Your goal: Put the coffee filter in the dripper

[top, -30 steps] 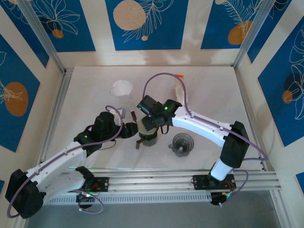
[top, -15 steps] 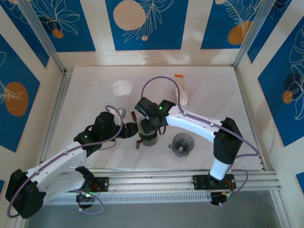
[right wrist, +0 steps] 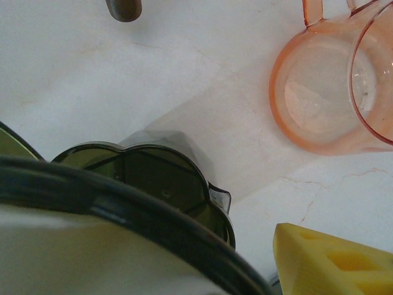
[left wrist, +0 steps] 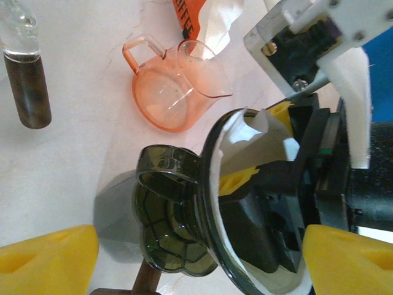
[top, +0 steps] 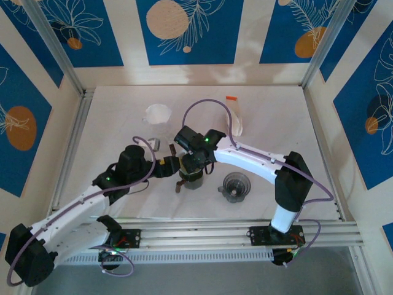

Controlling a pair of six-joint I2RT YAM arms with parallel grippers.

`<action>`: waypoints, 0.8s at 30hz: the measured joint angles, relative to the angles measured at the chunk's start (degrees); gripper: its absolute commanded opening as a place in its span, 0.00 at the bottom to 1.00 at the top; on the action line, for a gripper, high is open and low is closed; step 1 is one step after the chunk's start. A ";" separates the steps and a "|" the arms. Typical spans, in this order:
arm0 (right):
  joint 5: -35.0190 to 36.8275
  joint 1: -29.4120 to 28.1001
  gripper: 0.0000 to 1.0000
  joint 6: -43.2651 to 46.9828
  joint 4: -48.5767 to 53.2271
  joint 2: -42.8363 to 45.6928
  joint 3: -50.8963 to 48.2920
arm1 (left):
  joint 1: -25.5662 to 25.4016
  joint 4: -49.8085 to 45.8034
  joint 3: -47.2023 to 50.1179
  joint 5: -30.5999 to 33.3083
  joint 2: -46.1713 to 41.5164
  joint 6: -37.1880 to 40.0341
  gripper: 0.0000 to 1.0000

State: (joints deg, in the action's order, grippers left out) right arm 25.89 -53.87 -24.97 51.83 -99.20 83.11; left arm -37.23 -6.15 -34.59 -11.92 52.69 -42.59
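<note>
Left gripper (top: 171, 167) spread wide around dark translucent plastic dripper (left wrist: 178, 221); right gripper (top: 191, 163), hold unclear, should press white paper filter (left wrist: 261, 138) flush inside.

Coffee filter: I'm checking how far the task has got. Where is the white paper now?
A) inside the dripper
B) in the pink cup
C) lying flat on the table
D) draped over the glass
A: in the left wrist view the white coffee filter sits inside the dark rim of the dripper.
</note>
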 measured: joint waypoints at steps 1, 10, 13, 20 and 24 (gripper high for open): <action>0.00 0.00 0.66 0.00 0.00 -0.02 0.00 | 0.00 0.04 0.04 0.02 0.39 0.02 0.87; 0.02 0.00 0.66 -0.04 0.00 -0.02 0.00 | 0.00 -0.09 0.37 1.11 1.88 0.07 0.76; 0.04 0.00 0.66 -0.15 0.00 0.00 0.00 | 0.00 -0.20 0.37 1.46 1.92 0.07 0.72; 0.57 0.00 0.66 -0.17 0.00 1.25 0.00 | 0.00 -0.20 0.44 1.49 2.71 0.04 0.63; 1.16 -0.04 0.66 -0.24 0.04 3.32 0.00 | 0.00 0.11 0.44 1.44 3.17 0.02 0.62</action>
State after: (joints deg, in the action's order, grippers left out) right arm 27.05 -53.91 -25.21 51.88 -95.88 83.11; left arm -37.23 -6.04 -34.15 -10.48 55.86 -42.57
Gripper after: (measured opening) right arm 0.662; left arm 0.625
